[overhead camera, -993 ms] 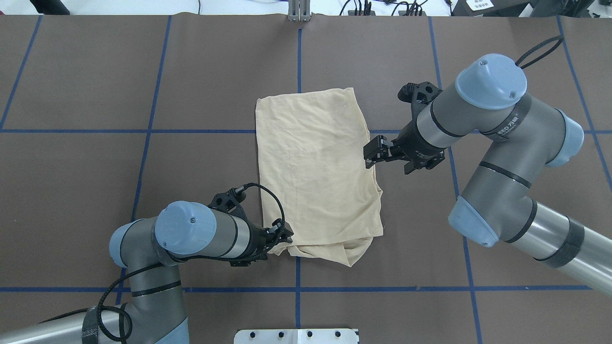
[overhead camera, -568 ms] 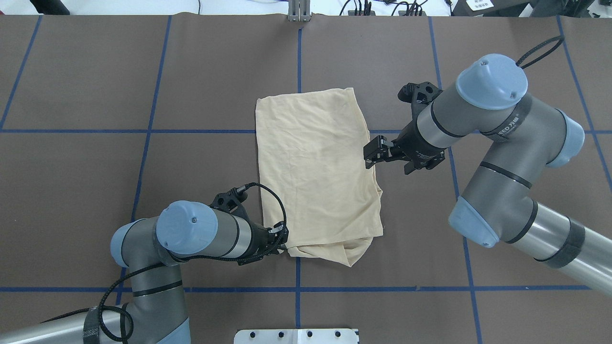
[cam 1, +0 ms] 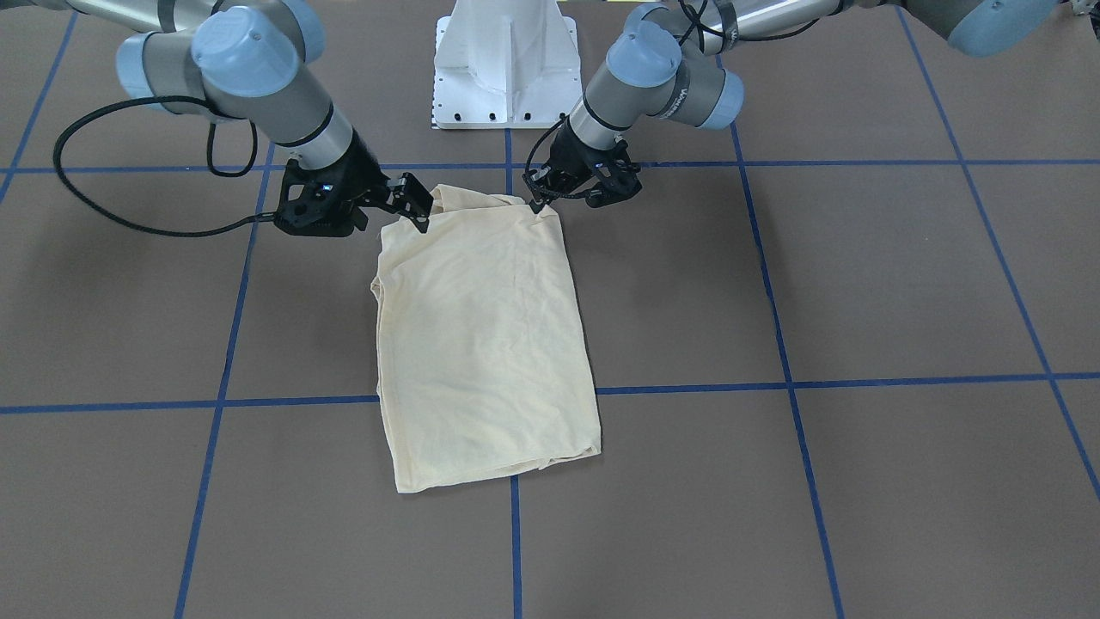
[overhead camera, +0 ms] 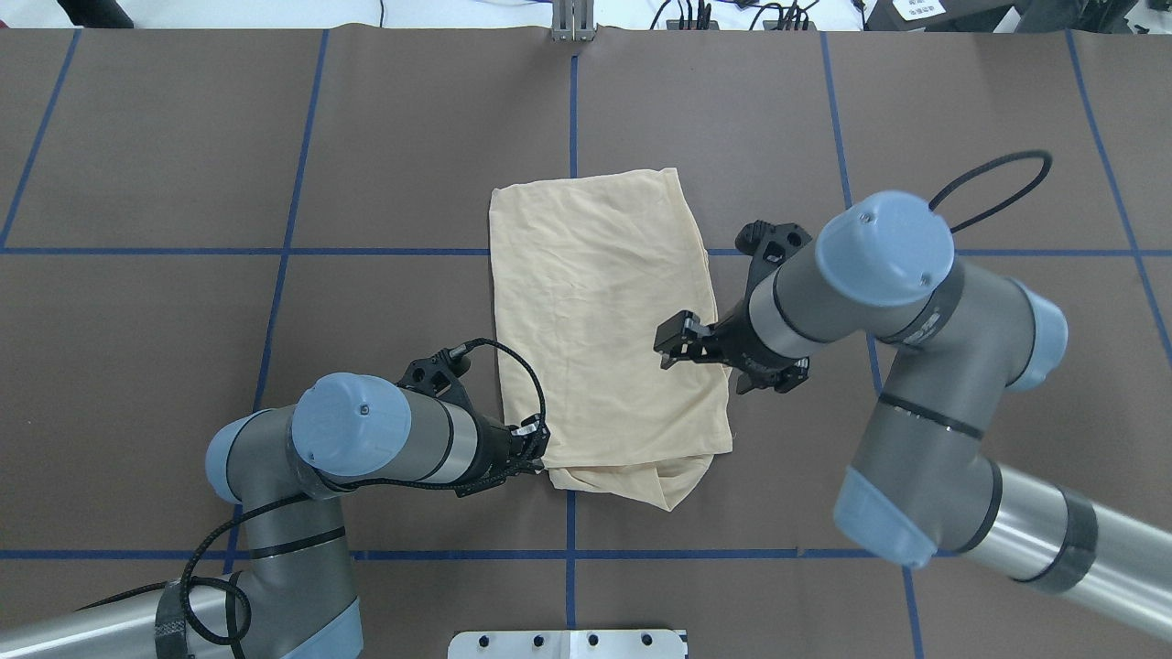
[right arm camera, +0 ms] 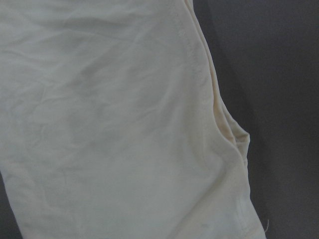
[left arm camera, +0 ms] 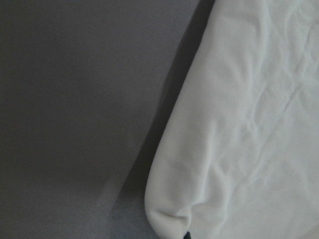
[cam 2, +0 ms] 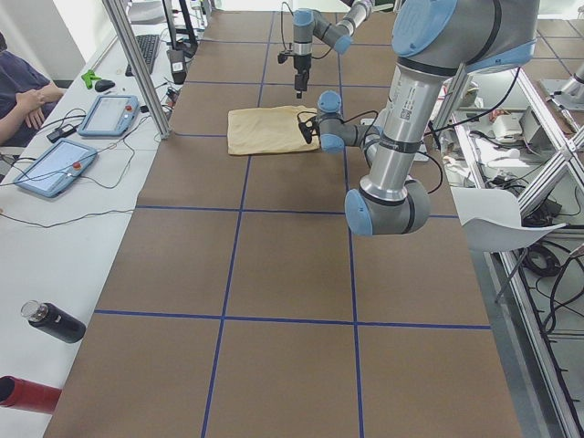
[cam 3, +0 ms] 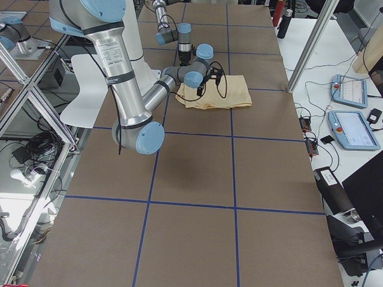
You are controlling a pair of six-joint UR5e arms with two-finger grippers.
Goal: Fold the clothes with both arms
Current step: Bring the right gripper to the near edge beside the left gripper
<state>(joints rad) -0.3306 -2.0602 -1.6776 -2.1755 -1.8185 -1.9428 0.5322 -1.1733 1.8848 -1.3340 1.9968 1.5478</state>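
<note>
Surface [overhead camera: 137, 320] holds T-shirt [overhead camera: 595, 320] mid-frame; left tool [overhead camera: 542, 453] at lower-left corner, closure unclear; right tool [overhead camera: 667, 340] spread above right edge, likely pre-fold.

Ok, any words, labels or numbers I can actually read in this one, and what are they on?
Nothing reads clearly.
Right arm, dark band: white lettering, too small to read.
Left arm, dark band: white lettering, blurred.
White cards at the overhead view's top right: print too small to read.
T-shirt: no print or label showing.
</note>
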